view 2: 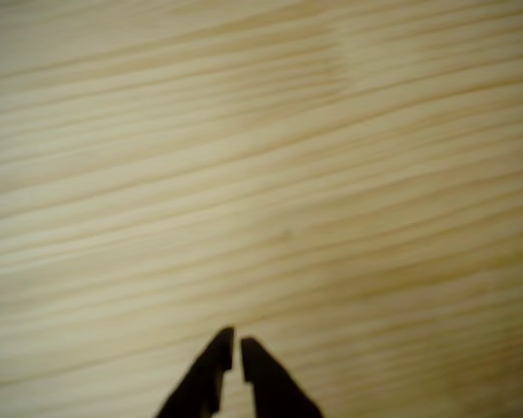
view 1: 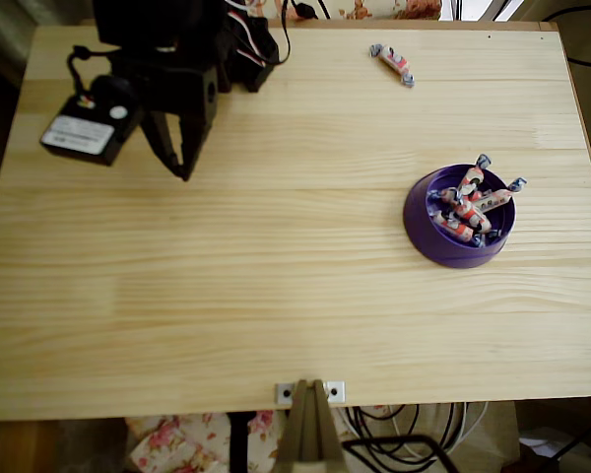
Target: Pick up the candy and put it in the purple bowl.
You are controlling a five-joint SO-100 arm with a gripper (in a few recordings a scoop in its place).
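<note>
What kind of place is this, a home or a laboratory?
Probably a home hobby setup, not a laboratory: a plain pine table, floral fabric below its near edge, loose cables on the floor, and a purple bowl holding wrapped candies.

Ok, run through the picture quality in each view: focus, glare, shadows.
Overhead view: fairly sharp, even soft light, mild glare on the table at the right, faint shadow beside the bowl. Wrist view: blurred throughout, wood grain smeared, gripper tips dark and soft-edged.
</note>
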